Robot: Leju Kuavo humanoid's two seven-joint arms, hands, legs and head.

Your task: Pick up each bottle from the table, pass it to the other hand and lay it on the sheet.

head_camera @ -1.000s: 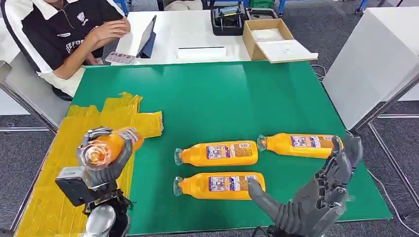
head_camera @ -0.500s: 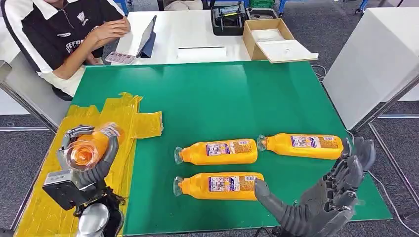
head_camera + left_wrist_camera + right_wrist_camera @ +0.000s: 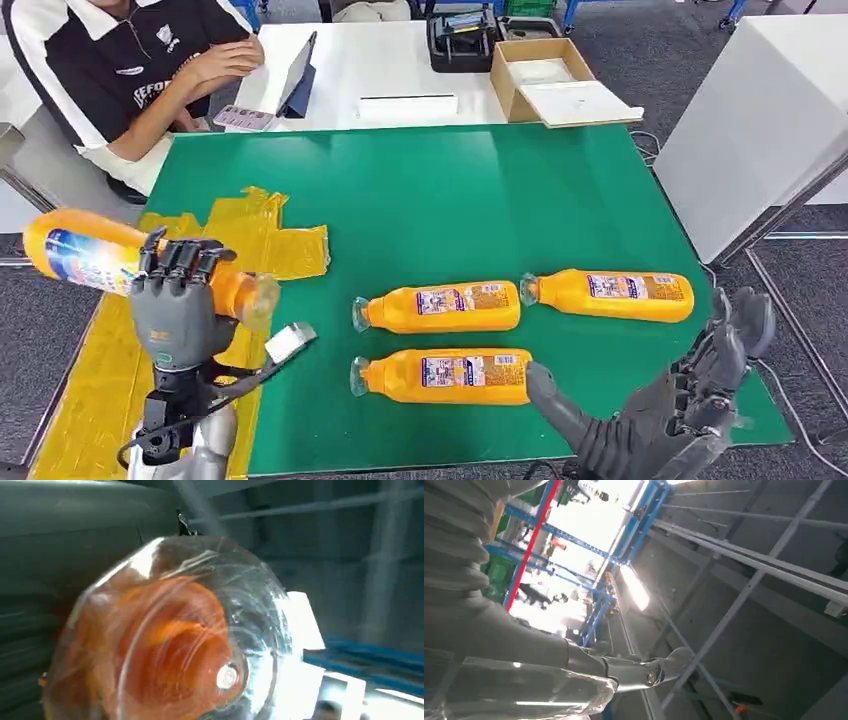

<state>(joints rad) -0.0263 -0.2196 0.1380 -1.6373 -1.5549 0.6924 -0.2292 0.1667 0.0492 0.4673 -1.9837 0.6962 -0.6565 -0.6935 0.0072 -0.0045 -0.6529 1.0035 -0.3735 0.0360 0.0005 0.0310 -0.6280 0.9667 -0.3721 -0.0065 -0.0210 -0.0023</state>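
The green table (image 3: 450,190) carried the whole job, with the yellow sheet (image 3: 245,225) taped along its left side and, as far as the head view showed, no bottle lying on it. Three orange bottles were on the green surface, well apart from the sheet: one near the middle (image 3: 440,307), one just to its right (image 3: 610,294), the two nearly neck to base, and a third (image 3: 445,376) closer to the robot. A fourth bottle (image 3: 110,262) was off the table, gripped around its middle by the left hand (image 3: 178,305) and held roughly level above the sheet, its clear neck toward the table's centre. The left wrist view looked straight at its clear end (image 3: 200,645). The right hand (image 3: 690,410) hovered high by the table's near right corner, fingers spread and holding nothing, its thumb near the third bottle's base. Judged from this, the first bottle was picked up and turned but not laid down; nothing was finished and three bottles remained
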